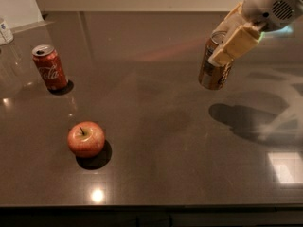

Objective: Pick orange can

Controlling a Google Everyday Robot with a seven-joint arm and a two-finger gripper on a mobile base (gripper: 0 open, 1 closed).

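Our arm (pixel 272 4) comes in from the far right corner, its white wrist housing angled down toward the left. Our gripper (pixel 221 46) hangs at the far right, jaws clamped on the upper part of the orange can (pixel 213 74), one beige pad (pixel 235 42) across its near side.
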